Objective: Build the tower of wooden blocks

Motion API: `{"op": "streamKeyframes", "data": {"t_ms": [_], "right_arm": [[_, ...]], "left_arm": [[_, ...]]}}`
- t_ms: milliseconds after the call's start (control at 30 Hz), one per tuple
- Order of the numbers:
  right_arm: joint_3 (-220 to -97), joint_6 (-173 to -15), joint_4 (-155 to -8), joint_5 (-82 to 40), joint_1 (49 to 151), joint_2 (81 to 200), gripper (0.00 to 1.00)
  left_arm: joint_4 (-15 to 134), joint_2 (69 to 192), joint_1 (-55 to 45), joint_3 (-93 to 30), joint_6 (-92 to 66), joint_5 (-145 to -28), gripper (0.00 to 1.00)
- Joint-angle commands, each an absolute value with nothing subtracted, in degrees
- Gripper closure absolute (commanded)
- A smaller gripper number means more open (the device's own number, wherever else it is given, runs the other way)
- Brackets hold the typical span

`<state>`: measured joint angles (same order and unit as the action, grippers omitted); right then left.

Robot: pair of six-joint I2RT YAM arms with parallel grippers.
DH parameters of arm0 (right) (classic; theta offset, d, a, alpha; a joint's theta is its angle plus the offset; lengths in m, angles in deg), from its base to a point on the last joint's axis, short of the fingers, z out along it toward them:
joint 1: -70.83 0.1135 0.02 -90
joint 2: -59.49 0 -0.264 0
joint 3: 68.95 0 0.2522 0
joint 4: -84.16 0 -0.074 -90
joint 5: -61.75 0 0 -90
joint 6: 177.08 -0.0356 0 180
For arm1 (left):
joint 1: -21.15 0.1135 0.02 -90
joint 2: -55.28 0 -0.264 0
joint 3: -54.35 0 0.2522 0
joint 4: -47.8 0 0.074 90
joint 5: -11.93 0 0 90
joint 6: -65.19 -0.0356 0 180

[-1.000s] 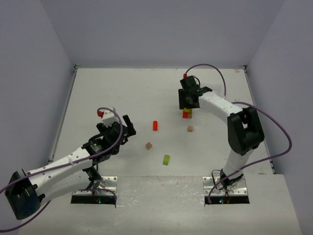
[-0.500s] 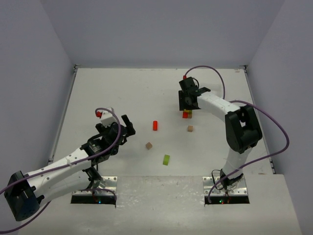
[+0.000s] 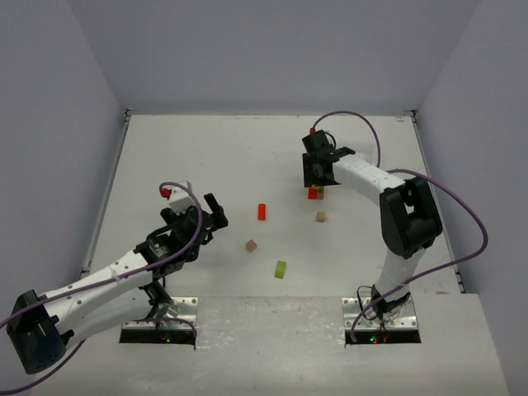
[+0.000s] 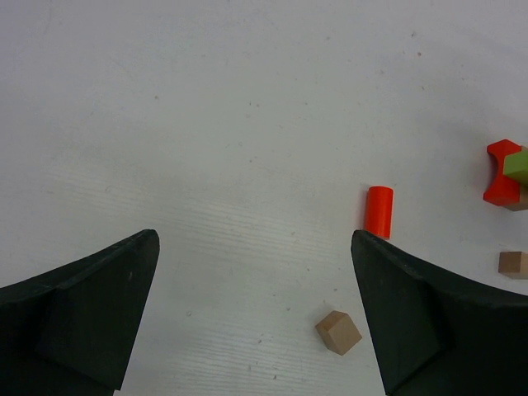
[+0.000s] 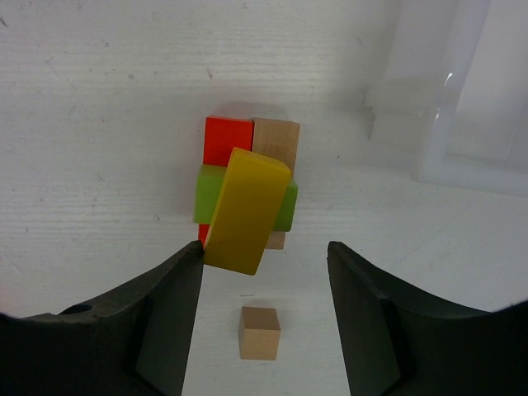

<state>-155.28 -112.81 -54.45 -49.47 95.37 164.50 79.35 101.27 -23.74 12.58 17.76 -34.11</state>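
White table [image 3: 206, 148], right end effector [image 5: 262, 276] spread over tower [image 5: 228, 140]; yellow bar [image 5: 246, 210] tilted atop

I count four loose blocks on the surface: one red cylinder [image 3: 261, 211], one lime green piece [image 3: 281, 269] and two plain cubes, a nearer brown cube [image 3: 251, 245] and a farther brown cube [image 3: 321, 217]. The one tower [image 3: 316, 192] shows me four pieces: one red block [image 5: 228, 140], one brown block [image 5: 276, 136], one green block [image 5: 206, 194] and one yellow bar [image 5: 246, 210].
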Motion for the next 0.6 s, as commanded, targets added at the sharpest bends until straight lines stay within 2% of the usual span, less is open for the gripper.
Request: {"op": "streamKeyframes", "data": {"t_ms": [0,567], "right_arm": [[-155.7,-113.8,-54.5,-51.4,95.8,162.8,0.38],[-155.2,-114.1,-54.1,-51.0,95.8,161.3,0.38]], "left_arm": [[78.3,100.1,-23.1,12.6,18.6,-33.9,0.0],[78.3,100.0,-23.1,12.7,18.5,-33.9,0.0]]}}
